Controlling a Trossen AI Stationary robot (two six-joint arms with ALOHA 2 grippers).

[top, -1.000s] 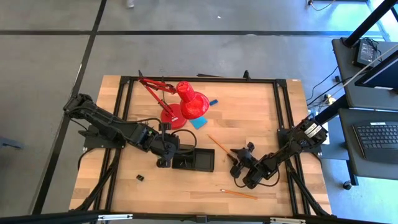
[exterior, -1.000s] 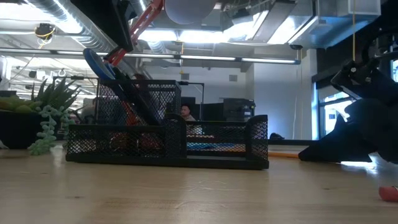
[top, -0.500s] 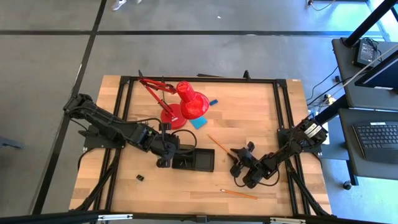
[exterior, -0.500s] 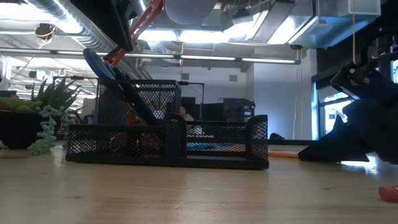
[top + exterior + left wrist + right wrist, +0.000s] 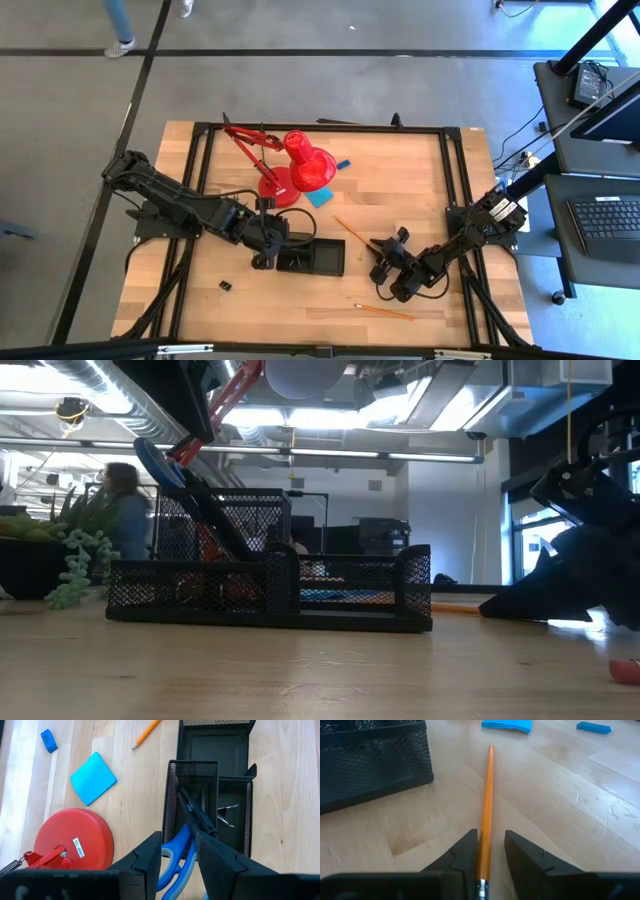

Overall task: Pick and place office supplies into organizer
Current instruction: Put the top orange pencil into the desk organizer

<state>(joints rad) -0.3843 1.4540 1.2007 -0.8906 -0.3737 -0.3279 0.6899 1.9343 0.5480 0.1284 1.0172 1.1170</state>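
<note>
The black mesh organizer (image 5: 312,256) stands mid-table. Blue-handled scissors (image 5: 176,855) stand blades-down in its tall cup (image 5: 192,766), beside black pens (image 5: 199,816). My left gripper (image 5: 179,851) is over that cup, part open above the scissors. An orange pencil (image 5: 352,231) lies flat on the table right of the organizer. My right gripper (image 5: 491,840) is low at its near end, open. Its fingers stand on either side of the pencil (image 5: 486,810), and a gap shows beside the pencil. My left gripper has the scissors' blue handles (image 5: 184,845) below its two fingers. The fingers slant down from the table's left side, toward the scissors. The scissors lean toward the gripper, their blades down inside the tall mesh cup (image 5: 225,520).
A red desk lamp (image 5: 300,165) stands behind the organizer. A light-blue note pad (image 5: 319,196) and a blue eraser (image 5: 343,164) lie near it. A binder clip (image 5: 226,286) and a second pencil (image 5: 385,312) lie toward the near edge. A plant (image 5: 70,550) shows in the low view.
Both arms have kept still. A person has walked into view beyond the table's far left corner.
</note>
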